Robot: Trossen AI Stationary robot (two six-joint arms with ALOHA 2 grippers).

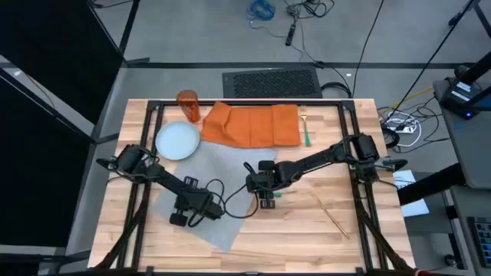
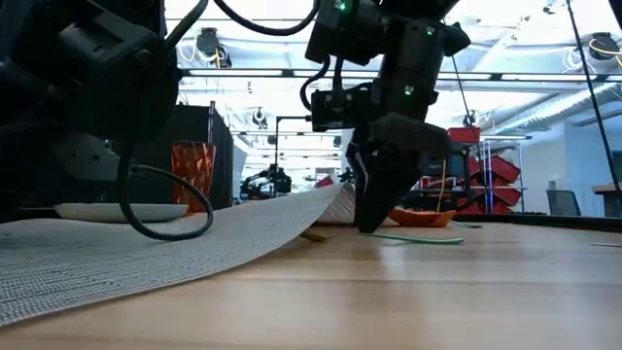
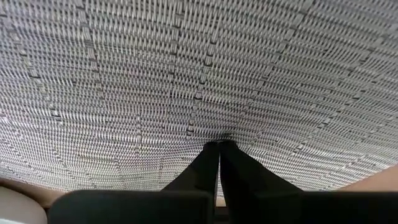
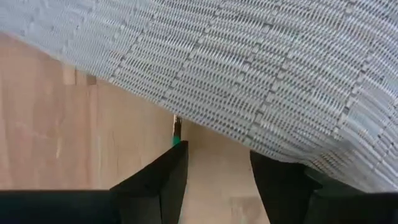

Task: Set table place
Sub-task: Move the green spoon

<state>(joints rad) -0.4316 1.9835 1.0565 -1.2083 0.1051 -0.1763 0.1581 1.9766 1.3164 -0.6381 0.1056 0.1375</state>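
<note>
My left jaws [image 1: 186, 211]: pressed together, tips down on the grey placemat [image 1: 201, 178], which fills the left wrist view.
My right jaws [image 1: 268, 201]: apart, tips down at the worktop [image 1: 291, 238], just off the placemat's near edge; that edge is lifted and curls over them.
At the left finger of my right jaws: a thin green-handled piece of cutlery [image 4: 176, 133] lies on the wood, partly under the raised cloth.
Beyond my left jaws: pale-blue plate [image 1: 178, 141] sits on the placemat's far corner, orange tumbler [image 1: 189, 106] just behind it.
Beyond my right jaws: orange napkin [image 1: 253, 125] spread flat, a green-handled fork [image 1: 305, 129] just beside it.
To my right side: a thin gold piece [image 1: 331, 214] lies alone on bare wood.
</note>
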